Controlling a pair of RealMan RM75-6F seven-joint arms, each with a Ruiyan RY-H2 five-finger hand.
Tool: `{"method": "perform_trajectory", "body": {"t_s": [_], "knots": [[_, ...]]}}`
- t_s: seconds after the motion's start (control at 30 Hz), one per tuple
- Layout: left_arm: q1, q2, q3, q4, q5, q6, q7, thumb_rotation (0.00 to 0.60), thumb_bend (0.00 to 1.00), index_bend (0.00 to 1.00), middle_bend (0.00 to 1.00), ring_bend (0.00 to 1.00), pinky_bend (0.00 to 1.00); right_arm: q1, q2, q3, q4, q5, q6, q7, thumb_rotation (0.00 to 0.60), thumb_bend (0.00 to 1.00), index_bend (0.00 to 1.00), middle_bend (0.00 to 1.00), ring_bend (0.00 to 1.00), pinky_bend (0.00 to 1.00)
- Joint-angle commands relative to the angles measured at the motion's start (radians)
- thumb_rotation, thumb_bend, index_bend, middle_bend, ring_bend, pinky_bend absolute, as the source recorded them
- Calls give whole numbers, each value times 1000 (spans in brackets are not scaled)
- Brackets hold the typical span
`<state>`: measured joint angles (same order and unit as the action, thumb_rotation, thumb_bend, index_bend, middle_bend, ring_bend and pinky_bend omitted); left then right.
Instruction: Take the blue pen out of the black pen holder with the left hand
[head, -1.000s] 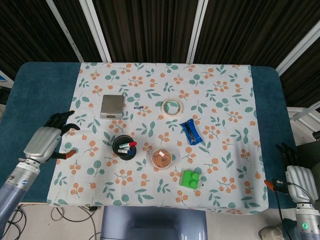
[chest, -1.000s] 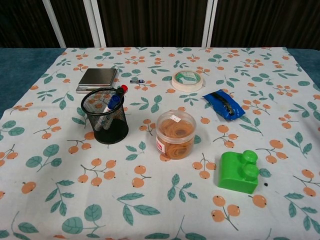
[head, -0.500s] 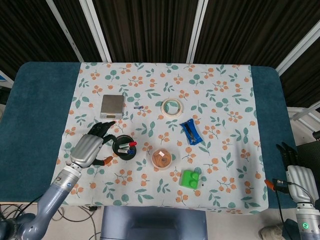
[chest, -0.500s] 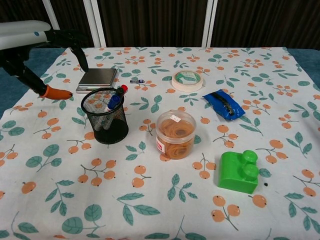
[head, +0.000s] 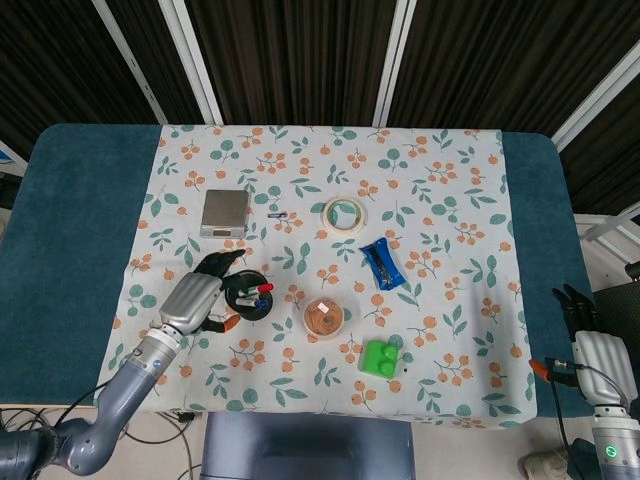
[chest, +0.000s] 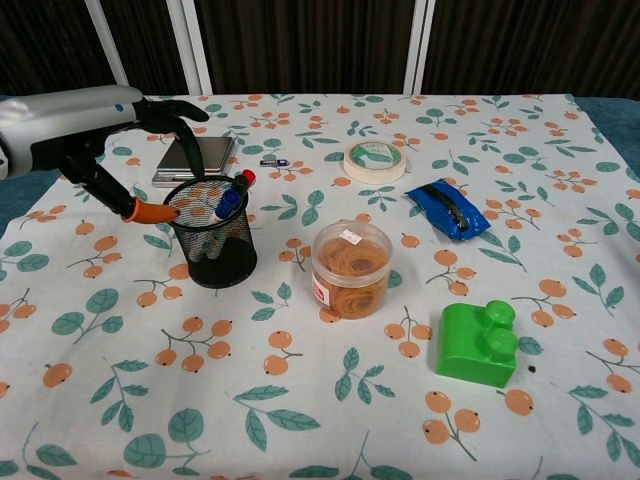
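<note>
The black mesh pen holder (head: 246, 294) (chest: 211, 242) stands on the left half of the flowered cloth. A blue-capped pen (chest: 224, 205) (head: 259, 297) and a red-capped pen (chest: 245, 179) (head: 265, 287) lean inside it. My left hand (head: 197, 296) (chest: 100, 125) hovers just left of the holder with fingers spread, holding nothing; its orange thumb tip (chest: 150, 211) is at the holder's rim. My right hand (head: 597, 358) hangs off the table's right edge, fingers extended, empty.
A grey scale (head: 224, 213) (chest: 194, 159) lies behind the holder. A clear tub of rubber bands (chest: 349, 268) stands right of it. Further right are a tape roll (chest: 375, 160), a blue pouch (chest: 448, 209) and a green block (chest: 480, 344).
My left hand has swept from the table's left edge rightward to the pen holder, its thumb now at the rim. The right hand and all objects stayed put.
</note>
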<state>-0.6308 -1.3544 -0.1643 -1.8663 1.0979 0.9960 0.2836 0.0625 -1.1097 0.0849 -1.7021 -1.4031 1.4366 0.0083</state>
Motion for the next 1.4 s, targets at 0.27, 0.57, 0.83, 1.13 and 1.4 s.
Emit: {"method": "perform_trajectory", "body": {"t_s": [0.27,0.57,0.83,1.13,1.4], "knots": [[-25,-33,3,25,-21,5,19,600,269,417,11,0,0,1,2,-1,-2,2,-5,1,600,128,74,0,42,169],[-55,-44,4,17,-68,-22,28,600,271,420,12,0,0,1,3,-2,-3,1,-5,1,600,128,75,0,43,169],[-70,-61,2,22,-78,-3,47,600,271,421,12,0,0,1,3,-2,-3,0,-5,4,600,129,74,0,42,169],[-86,-75,7,24,-97,0,63,600,271,425,12,0,0,0,3,-2,-3,1,-5,5,600,129,75,0,42,169],[-91,-79,10,31,-102,10,67,600,314,470,13,0,0,1,4,-2,-4,1,-7,6,600,129,75,0,42,169]]}}
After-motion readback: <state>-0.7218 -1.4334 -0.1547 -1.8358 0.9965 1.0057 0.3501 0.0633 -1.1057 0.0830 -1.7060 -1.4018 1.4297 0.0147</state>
